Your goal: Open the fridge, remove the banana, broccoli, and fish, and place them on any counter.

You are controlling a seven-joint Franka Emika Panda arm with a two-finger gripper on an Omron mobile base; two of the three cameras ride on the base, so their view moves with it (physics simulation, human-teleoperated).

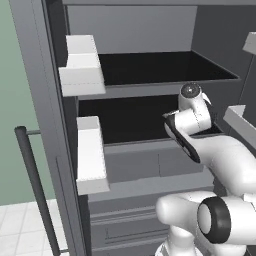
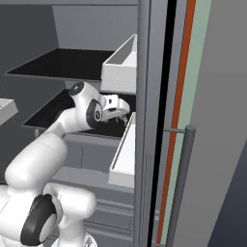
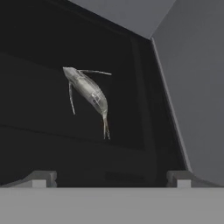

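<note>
Silver-grey fish (image 3: pixel 87 92) lies on the dark fridge shelf (image 3: pixel 39 144) ahead of the fingers (image 3: pixel 41 178), apart from them, its tail pointing back toward them. Gripper (image 3: pixel 109 179) is spread wide, empty, reaching inside the open fridge (image 1: pixel 150 30).

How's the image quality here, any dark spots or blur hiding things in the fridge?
Hand view: the fish stands out pale and slightly soft against a near-black shelf. Left base view: the fridge shelves are deep black, swallowing detail. Right base view: evenly lit, no glare, the gripper clear.
</note>
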